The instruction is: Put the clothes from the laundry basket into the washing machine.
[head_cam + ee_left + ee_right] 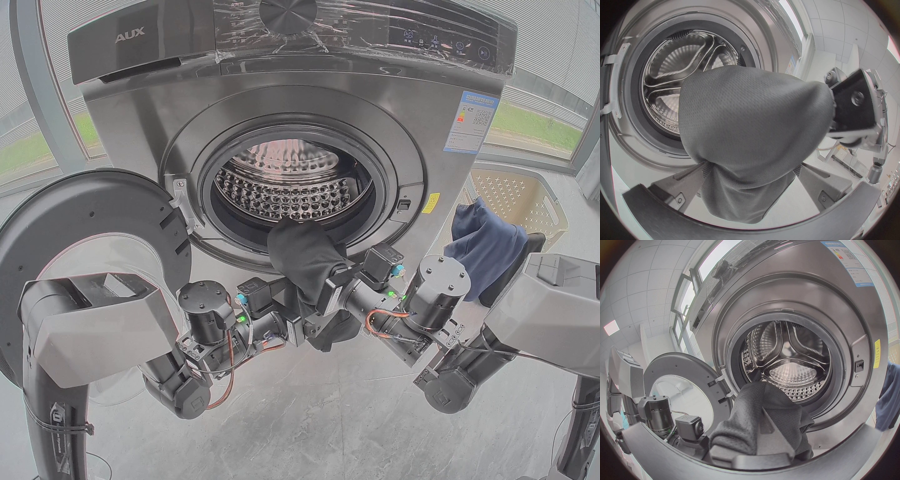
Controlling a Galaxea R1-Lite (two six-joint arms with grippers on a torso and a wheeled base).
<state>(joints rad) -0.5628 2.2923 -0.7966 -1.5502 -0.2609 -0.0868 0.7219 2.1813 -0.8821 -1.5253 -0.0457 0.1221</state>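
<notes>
The black holey cloth [303, 256] is held up in front of the round hole in the big grey metal washing machine [156, 119], still outside it. The right gripper [334, 290] is pinched tight on it. The left gripper [312, 328] is under the cloth, and it is wide open. To do this well, push the cloth deep inside before letting go, so nothing hangs over the rim. A dark blue cloth [487, 247] waits on the tan plastic laundry basket [519, 194]. The machine has silver letters [130, 34], a blue-and-white sticker [470, 122] and a small yellow sticker [430, 202].
</notes>
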